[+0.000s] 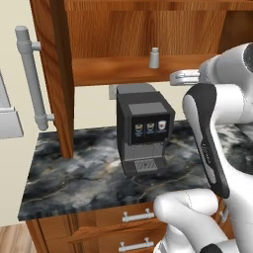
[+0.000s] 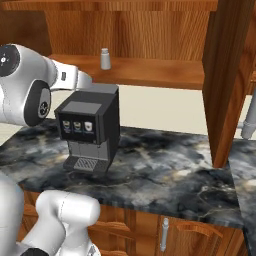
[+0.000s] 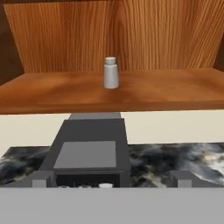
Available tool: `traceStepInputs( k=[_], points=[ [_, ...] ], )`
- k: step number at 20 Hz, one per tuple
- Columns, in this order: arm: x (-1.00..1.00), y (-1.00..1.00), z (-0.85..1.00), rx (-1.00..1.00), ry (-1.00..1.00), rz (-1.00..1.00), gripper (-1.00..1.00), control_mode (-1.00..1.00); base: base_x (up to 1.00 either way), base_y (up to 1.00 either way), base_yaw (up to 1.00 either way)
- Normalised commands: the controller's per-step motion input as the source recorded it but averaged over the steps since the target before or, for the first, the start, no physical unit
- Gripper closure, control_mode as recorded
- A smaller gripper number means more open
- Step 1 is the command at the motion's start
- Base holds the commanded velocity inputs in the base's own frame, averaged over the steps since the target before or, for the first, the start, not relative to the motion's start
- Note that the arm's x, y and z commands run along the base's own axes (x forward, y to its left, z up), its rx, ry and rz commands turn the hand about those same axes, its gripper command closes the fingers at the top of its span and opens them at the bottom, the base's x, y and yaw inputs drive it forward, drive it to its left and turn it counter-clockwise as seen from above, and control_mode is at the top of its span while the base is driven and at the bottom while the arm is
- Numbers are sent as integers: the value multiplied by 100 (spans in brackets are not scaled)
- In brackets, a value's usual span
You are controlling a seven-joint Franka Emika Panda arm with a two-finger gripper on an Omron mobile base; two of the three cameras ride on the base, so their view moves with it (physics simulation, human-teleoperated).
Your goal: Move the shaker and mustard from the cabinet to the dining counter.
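Approaching shaker (image 3: 111,72) upright on open cabinet (image 1: 54,74) shelf above coffee machine (image 1: 143,133) on tabletop (image 1: 74,173), jaws released and empty; next, advancing to straddle shaker before clenching.

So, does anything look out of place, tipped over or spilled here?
Nothing stands out. The shaker stands upright on the cabinet shelf, and the coffee machine sits level on the stone counter, with no spill.

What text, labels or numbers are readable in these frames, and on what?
None readable.
Coffee machine: three small cup pictures on its front panel, no letters or digits legible.
Shaker: plain grey, no label.
Cabinet and stone counter: no markings.
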Motion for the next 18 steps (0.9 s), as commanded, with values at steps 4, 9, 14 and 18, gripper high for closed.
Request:
traceStepInputs(
  k=[4, 9, 14, 18],
  points=[
    [77, 0, 0, -2, 0, 0, -100, -100, 0, 0, 0],
    [72, 0, 0, -5, 0, 0, -100, -100, 0, 0, 0],
    [55, 0, 0, -3, 2, -2, -100, -100, 0, 0, 0],
    [51, 0, 0, 0, 8, -3, -100, -100, 0, 0, 0]
  ],
)
